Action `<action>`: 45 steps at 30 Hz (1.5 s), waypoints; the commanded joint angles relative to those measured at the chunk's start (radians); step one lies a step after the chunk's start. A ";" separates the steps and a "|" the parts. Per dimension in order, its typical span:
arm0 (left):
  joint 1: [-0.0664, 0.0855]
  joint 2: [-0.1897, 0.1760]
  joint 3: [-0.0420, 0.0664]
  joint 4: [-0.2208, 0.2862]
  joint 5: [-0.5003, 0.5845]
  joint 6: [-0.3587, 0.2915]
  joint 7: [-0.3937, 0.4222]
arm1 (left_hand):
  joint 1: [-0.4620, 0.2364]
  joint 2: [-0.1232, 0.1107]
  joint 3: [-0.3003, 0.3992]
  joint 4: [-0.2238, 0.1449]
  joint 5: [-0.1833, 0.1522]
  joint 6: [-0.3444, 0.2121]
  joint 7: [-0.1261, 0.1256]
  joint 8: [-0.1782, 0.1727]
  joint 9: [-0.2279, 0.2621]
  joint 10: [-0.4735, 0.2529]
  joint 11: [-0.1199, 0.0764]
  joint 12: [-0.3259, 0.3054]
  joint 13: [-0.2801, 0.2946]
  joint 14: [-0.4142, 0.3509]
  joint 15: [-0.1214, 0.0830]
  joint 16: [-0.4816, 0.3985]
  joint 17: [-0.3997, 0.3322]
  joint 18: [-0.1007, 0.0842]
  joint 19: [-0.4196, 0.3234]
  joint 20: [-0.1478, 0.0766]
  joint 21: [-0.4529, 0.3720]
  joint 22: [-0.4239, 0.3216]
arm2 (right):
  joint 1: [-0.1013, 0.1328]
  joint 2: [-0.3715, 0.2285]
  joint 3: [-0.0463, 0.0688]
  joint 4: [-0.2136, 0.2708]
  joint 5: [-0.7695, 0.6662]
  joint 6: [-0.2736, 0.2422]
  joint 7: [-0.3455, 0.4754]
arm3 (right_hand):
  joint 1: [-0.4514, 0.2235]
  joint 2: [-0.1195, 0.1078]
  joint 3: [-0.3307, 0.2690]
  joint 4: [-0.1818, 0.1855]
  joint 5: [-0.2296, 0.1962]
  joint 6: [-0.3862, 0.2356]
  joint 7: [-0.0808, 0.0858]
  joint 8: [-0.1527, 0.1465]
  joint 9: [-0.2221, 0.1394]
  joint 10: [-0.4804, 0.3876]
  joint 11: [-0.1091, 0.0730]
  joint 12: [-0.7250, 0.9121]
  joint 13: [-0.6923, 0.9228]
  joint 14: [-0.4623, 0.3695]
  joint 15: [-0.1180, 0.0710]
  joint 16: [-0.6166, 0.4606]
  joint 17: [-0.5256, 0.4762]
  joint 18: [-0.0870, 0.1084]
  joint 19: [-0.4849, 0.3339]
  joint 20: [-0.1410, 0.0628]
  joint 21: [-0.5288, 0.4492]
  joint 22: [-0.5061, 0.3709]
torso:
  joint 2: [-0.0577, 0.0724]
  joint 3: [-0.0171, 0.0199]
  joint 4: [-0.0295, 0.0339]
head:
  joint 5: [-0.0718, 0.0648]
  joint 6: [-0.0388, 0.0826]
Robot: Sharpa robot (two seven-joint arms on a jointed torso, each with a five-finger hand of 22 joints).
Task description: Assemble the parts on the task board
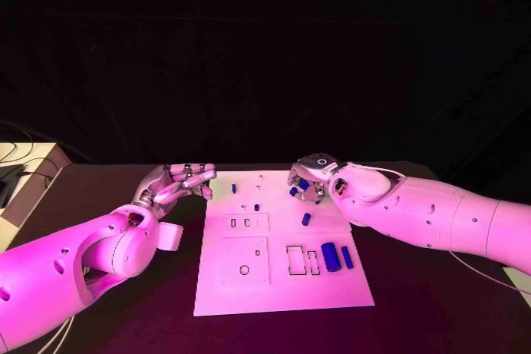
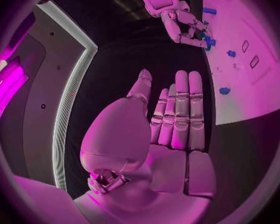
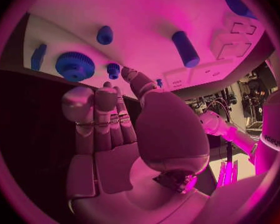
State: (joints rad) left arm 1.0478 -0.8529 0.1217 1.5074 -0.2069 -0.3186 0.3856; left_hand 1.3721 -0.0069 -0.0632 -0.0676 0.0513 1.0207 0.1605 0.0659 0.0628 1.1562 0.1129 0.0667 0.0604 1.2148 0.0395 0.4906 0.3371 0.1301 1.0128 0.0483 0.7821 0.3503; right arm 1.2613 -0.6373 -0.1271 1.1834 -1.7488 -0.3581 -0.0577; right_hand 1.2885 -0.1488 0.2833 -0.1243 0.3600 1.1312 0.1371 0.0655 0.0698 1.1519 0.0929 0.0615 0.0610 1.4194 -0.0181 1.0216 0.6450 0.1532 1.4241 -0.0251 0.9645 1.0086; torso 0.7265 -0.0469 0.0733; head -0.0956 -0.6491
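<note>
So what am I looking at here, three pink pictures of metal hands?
It is a robot with two arms. One camera sits on its head, looking down at a black table; the round pictures come from cameras at each wrist. The left hand waits open beside a white task board. The right hand hovers over the board's far end, holding nothing that I can see. Small blue parts lie on the board, among them a gear.

One board (image 1: 282, 281), two hands, left (image 1: 177, 182) and right (image 1: 313, 173), two long blue cylinders lying side by side near the board's right edge (image 1: 331, 256), two blue gears (image 3: 74, 66), several small blue pegs, exact number unclear
</note>
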 commanded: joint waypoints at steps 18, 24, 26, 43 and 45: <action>-0.001 0.004 0.001 -0.010 -0.014 0.038 -0.009 | -0.008 0.002 0.000 0.005 0.000 -0.005 0.004 -0.002 0.001 -0.010 0.002 -0.006 0.000 0.000 0.005 -0.006 -0.004 0.011 -0.005 0.001 0.006 -0.003 | 0.000 0.013 0.002 -0.025 -0.004 0.020 -0.005 | -0.007 0.032 0.056 -0.012 0.001 0.029 -0.008 -0.003 0.003 0.028 -0.010 -0.004 -0.001 -0.003 0.000 0.015 -0.007 0.017 0.024 -0.005 -0.046 0.071 | 0.022 -0.0025 0.0077 | -0.007 0.008; -0.002 0.005 0.001 -0.014 -0.014 0.038 -0.008 | -0.008 0.002 0.000 0.005 0.000 -0.005 0.004 -0.002 0.001 -0.010 0.002 -0.006 0.000 0.000 0.005 -0.006 -0.004 0.011 -0.005 0.001 0.006 -0.003 | 0.000 0.012 0.002 -0.027 -0.008 0.022 -0.008 | -0.010 0.036 0.058 -0.014 0.001 0.033 -0.010 -0.002 0.003 0.033 -0.012 -0.004 -0.001 -0.003 0.000 0.017 -0.007 0.015 0.027 -0.006 -0.046 0.083 | 0.028 -0.0026 0.0072 | -0.012 0.013; -0.002 0.006 0.001 -0.016 -0.014 0.038 -0.008 | -0.008 0.002 0.002 0.007 0.000 -0.006 0.005 -0.002 0.001 -0.011 0.002 -0.006 0.000 0.001 0.005 -0.008 -0.007 0.012 -0.006 0.002 0.009 -0.007 | 0.000 0.011 0.002 -0.028 -0.008 0.023 -0.008 | -0.010 0.036 0.058 -0.014 0.001 0.033 -0.010 -0.002 0.003 0.033 -0.012 -0.004 -0.001 -0.003 0.000 0.017 -0.007 0.015 0.027 -0.006 -0.046 0.083 | 0.031 -0.0023 0.0068 | -0.012 0.014; -0.006 0.008 0.001 -0.022 -0.014 0.040 -0.006 | -0.007 0.004 0.002 0.007 0.000 -0.006 0.005 -0.002 0.001 -0.008 0.001 -0.006 0.000 0.002 0.005 -0.010 -0.009 0.012 -0.007 0.002 0.012 -0.011 | 0.000 0.008 0.002 -0.027 -0.013 0.027 -0.003 | 0.013 0.076 0.082 -0.029 -0.030 0.067 -0.019 0.000 0.011 0.080 -0.027 -0.003 0.000 -0.004 -0.010 0.030 -0.003 0.001 0.050 -0.013 -0.062 0.198 | 0.040 -0.0027 0.0091 | -0.013 0.017; -0.006 0.007 0.001 -0.022 -0.014 0.040 -0.006 | -0.007 0.004 0.002 0.007 0.000 -0.006 0.005 -0.002 0.001 -0.008 0.001 -0.006 0.000 0.002 0.005 -0.010 -0.009 0.012 -0.007 0.002 0.012 -0.011 | 0.000 0.007 0.002 -0.026 -0.014 0.016 -0.003 | 0.030 0.097 0.091 -0.036 -0.040 0.092 -0.025 0.006 0.021 0.117 -0.039 0.000 0.003 -0.003 -0.018 0.032 -0.001 -0.006 0.052 -0.018 -0.042 0.215 | 0.042 -0.0026 0.0086 | -0.012 0.019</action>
State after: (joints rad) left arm 1.0418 -0.8472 0.1219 1.4841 -0.2155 -0.2987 0.3731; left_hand 1.3722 -0.0069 -0.0603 -0.0647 0.0513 1.0171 0.1641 0.0660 0.0626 1.1526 0.1164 0.0667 0.0602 1.2149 0.0396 0.4861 0.3287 0.1295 1.0129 0.0485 0.7882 0.3403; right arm 1.2702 -0.6281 -0.1188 1.1603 -1.7497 -0.3627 -0.0583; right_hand 1.3048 -0.0770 0.3699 -0.1587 0.3190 1.2179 0.1139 0.0616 0.0844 1.2363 0.0765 0.0525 0.0581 1.4166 -0.0332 1.0506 0.6437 0.1468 1.4597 -0.0356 0.9211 1.2233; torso 0.7660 -0.0494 0.0821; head -0.1083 -0.6311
